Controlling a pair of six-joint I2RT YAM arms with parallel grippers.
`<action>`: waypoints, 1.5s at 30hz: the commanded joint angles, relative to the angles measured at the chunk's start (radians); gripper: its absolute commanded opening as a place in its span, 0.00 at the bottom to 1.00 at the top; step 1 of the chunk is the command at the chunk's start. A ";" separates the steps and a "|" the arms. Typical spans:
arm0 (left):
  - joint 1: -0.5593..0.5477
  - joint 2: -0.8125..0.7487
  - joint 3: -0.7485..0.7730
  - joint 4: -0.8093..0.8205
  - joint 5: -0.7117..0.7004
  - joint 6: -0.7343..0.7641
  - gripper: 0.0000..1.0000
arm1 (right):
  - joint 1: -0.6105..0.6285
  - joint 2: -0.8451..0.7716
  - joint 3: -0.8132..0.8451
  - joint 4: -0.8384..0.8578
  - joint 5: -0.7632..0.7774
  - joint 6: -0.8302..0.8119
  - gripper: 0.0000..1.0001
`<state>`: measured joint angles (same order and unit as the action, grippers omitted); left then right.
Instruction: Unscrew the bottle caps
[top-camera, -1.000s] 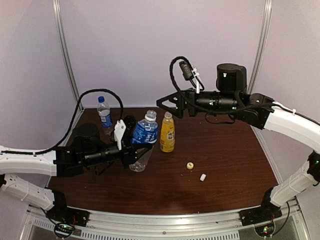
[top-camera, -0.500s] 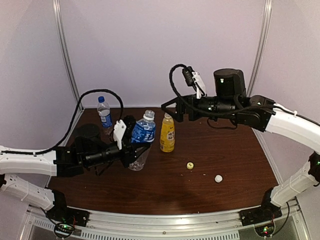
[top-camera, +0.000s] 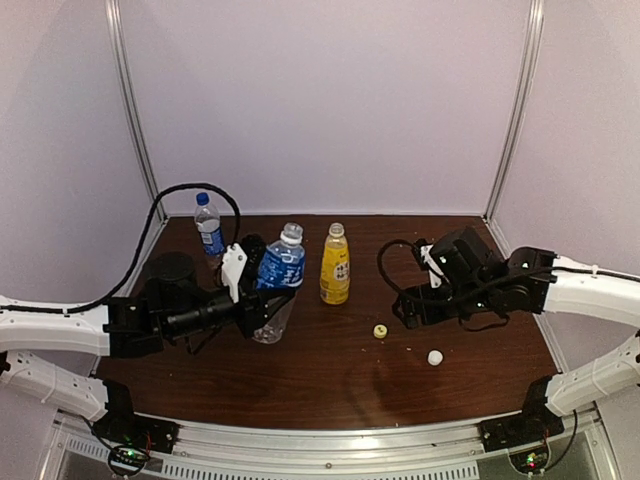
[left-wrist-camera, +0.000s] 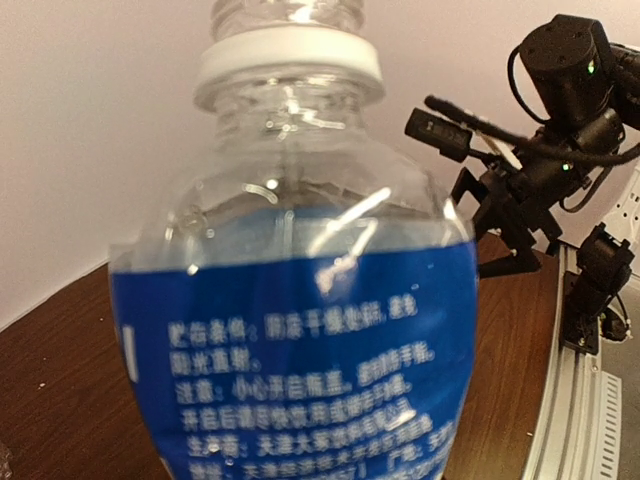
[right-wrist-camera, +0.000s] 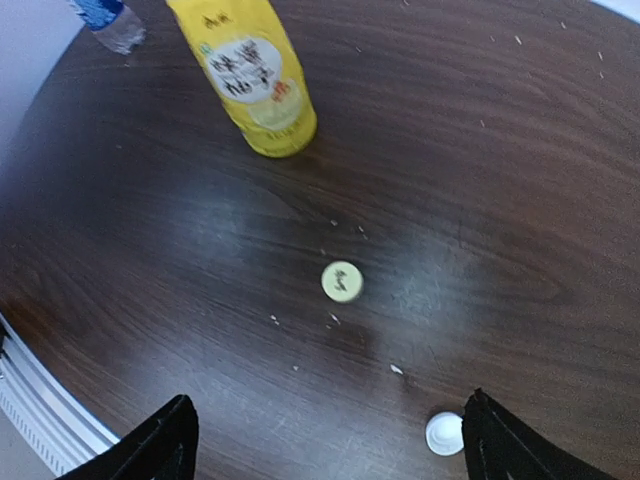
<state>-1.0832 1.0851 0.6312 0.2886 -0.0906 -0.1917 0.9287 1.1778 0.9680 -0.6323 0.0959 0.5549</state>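
My left gripper (top-camera: 270, 298) is shut on the taller clear bottle (top-camera: 281, 272) with the blue label and holds it tilted above the table. That bottle (left-wrist-camera: 300, 300) fills the left wrist view and hides the fingers; its threaded neck (left-wrist-camera: 288, 18) is bare. The yellow-orange bottle (top-camera: 335, 266) stands upright beside it without a cap. A yellow cap (top-camera: 380, 330) and a white cap (top-camera: 435, 357) lie loose on the table. My right gripper (right-wrist-camera: 330, 450) hangs open well above the table, to the right of the yellow cap (right-wrist-camera: 341, 281), and the white cap (right-wrist-camera: 444, 434) lies by its right finger.
A short clear bottle (top-camera: 209, 228) with a blue cap stands at the back left corner. The brown table (top-camera: 470, 380) ends at a metal rail along the near edge. A black cable loops above the left arm. White walls close the back and sides.
My right arm has come down from high above the bottles to a lower spot over the table right of the middle. The white cap rolled right and lies still. The left arm shifted the bottle slightly left.
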 joint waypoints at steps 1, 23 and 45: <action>0.005 0.003 -0.013 0.059 0.003 0.004 0.29 | -0.005 -0.004 -0.083 -0.169 0.096 0.151 0.94; 0.005 0.010 -0.049 0.088 0.034 0.011 0.29 | -0.135 0.132 -0.333 0.124 -0.094 0.136 0.68; 0.005 0.003 -0.058 0.092 0.026 0.011 0.29 | -0.161 0.211 -0.302 0.181 -0.142 0.088 0.21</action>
<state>-1.0832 1.1038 0.5800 0.3141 -0.0643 -0.1913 0.7723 1.3720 0.6247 -0.4694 -0.0326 0.6609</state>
